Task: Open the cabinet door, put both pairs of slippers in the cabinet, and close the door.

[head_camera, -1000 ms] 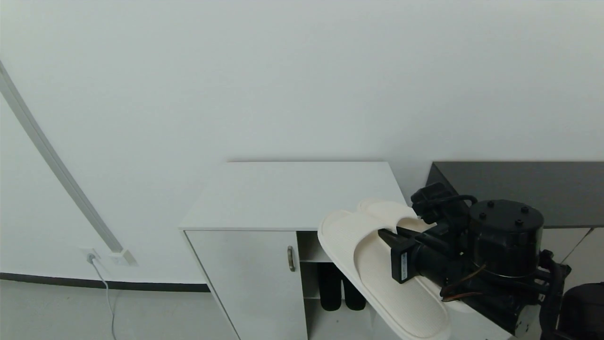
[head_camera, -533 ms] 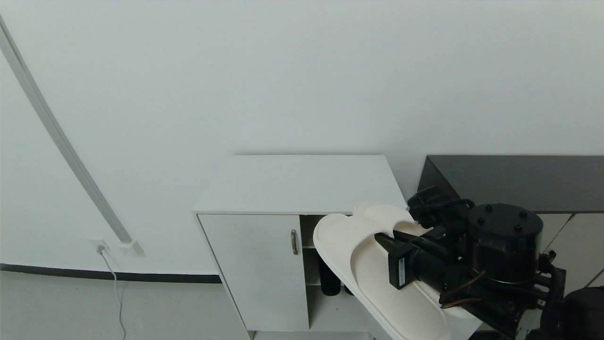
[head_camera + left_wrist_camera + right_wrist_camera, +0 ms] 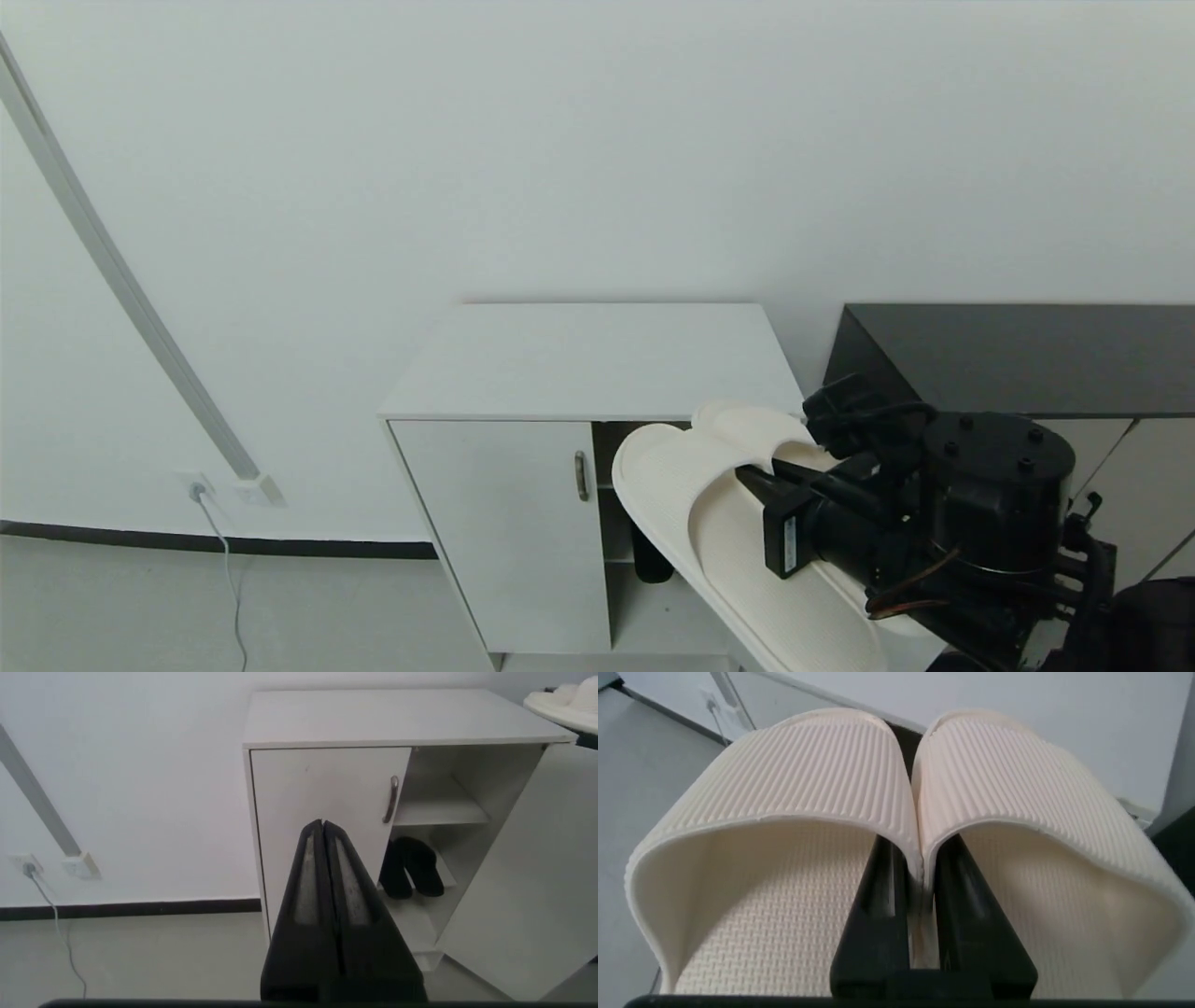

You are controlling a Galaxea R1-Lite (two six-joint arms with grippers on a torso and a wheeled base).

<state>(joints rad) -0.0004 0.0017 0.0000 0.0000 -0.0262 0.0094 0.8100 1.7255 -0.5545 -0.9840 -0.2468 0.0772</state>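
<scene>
The white cabinet [image 3: 579, 364] has its left door [image 3: 504, 532] closed and its right half open. A black pair of slippers [image 3: 651, 560] stands inside on the middle level, black slippers [image 3: 411, 868] under a shelf [image 3: 439, 812]. My right gripper [image 3: 761, 467] is shut on a cream pair of slippers [image 3: 681, 495], held in front of the opening at cabinet-top height. Its fingers [image 3: 887, 887] pinch the two inner side walls of the cream slippers [image 3: 803, 793] together. My left gripper [image 3: 322, 831] is shut on nothing, some way back from the closed left door [image 3: 318, 784].
The open right door [image 3: 519, 896] swings out toward me. A dark cabinet [image 3: 1018, 355] adjoins on the right. A wall socket with a cable [image 3: 201, 490] and a slanted grey conduit [image 3: 93, 252] are on the left wall.
The head camera shifted, so the cabinet sits higher and farther in the picture. My right gripper with the cream slippers has edged slightly left toward the opening.
</scene>
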